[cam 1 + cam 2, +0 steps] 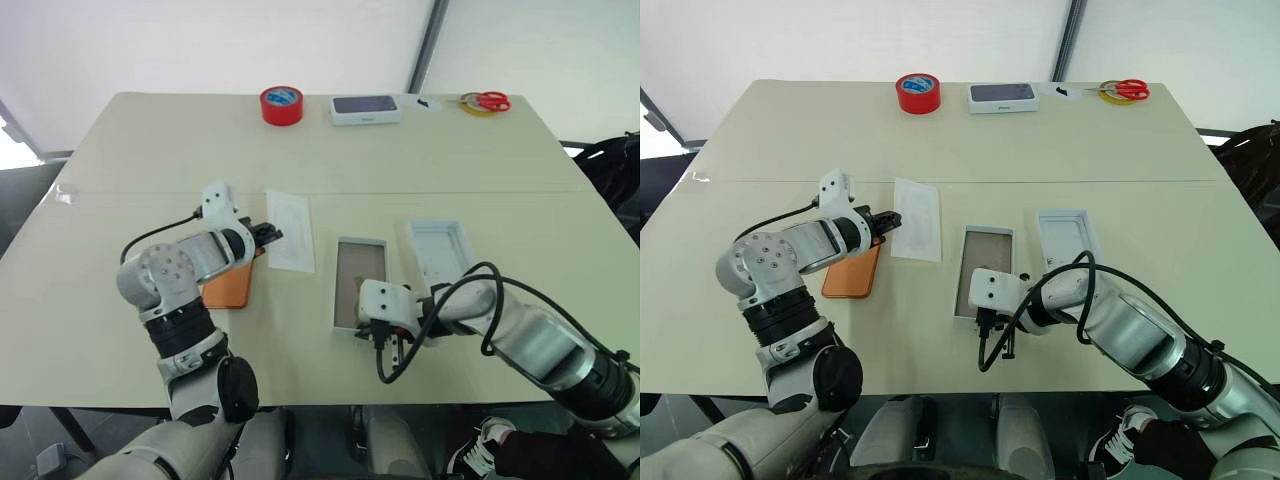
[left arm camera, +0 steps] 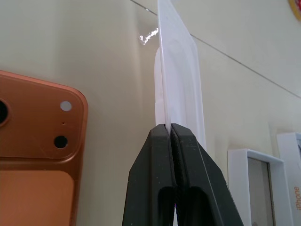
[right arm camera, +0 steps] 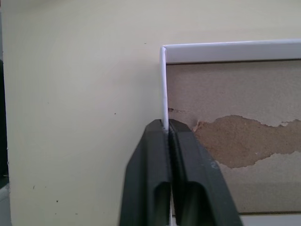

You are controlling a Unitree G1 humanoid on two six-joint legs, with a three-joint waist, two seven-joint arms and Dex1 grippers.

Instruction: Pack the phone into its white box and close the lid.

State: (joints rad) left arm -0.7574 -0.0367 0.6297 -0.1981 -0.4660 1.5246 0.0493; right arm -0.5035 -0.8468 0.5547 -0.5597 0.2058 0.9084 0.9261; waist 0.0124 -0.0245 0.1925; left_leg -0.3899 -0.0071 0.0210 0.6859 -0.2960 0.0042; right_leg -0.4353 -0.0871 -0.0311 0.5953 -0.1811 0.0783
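The slim orange phone (image 1: 853,272) lies flat on the table's left side, long axis running near to far, just beside the left gripper (image 1: 883,222), which is clamped on the left edge of a flat white card (image 1: 916,232). The right gripper (image 3: 168,126) is pinched on the near-left wall of the shallow white box (image 1: 984,271), right of the phone; the white rimmed lid (image 1: 1068,237) lies further right. The left arm is judged nearer the phone.

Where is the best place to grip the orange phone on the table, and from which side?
Probably the long edges of the phone, from above. It lies flat, camera side up, so only the thin sides offer a hold. The left tool, shut on the white card, hangs over its far end.
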